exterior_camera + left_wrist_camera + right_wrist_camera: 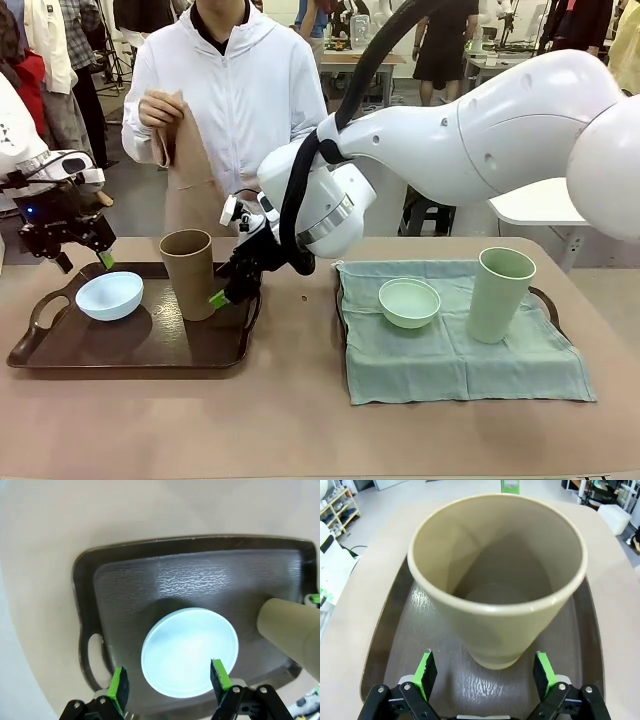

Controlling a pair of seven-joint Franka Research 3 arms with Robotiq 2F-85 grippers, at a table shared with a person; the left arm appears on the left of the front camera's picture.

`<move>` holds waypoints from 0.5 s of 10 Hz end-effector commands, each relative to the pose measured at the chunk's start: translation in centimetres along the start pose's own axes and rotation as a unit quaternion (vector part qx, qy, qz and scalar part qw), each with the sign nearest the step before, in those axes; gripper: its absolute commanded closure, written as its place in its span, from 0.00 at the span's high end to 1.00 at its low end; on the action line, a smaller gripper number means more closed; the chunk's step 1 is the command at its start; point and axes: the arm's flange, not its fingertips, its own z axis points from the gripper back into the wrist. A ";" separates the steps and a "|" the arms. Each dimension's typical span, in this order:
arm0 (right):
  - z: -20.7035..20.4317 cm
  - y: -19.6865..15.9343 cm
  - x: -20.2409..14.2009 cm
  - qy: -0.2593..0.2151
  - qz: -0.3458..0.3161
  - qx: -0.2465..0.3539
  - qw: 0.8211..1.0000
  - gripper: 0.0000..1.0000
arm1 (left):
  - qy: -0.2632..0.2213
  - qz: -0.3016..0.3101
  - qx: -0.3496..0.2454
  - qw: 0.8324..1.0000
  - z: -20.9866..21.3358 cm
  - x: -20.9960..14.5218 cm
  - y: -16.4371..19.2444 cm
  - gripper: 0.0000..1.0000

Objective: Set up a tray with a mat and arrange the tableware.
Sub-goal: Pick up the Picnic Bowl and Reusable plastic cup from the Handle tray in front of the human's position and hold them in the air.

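Tan-brown cup [190,275] stands upright on the dark tray [130,345] at the robot's left side of the table [300,420], and the right gripper [225,292], reaching across the middle, has its jaws spread wide around the cup's lower part. From that wrist the gripper [485,672] shows a green pad on either side of the cup [497,555], with a sliver of tray [400,630] showing between each pad and the cup wall, so it brackets the cup without clamping it. The left gripper [85,260] hangs open and empty above the far left end of the same tray; looking down along it [170,680], the pale blue bowl [190,652] sits on the tray [150,580] below, between the two fingers [119,682] and clear of them. In the front view the bowl [110,295] rests just beside the cup, towards the tray's left handle. Well apart to the right, a green mat [470,360] lies over a second tray [545,298], carrying the mint green bowl [409,302] and, near it, the upright pale green cup [498,295]. Across the table a person's hand [160,108] holds up a tan cloth [190,175] behind the dark tray.
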 end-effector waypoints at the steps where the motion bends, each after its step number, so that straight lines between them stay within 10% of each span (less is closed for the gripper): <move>1: -0.5 -0.9 0.1 -0.003 0.010 -0.004 1.000 1.00 | 0.003 -0.006 0.030 1.000 -0.9 0.8 0.6 0.86; 5: -1.8 -1.5 0.3 -0.020 0.010 0.003 1.000 1.00 | 0.020 -0.036 0.043 0.998 -2.1 0.4 1.5 0.86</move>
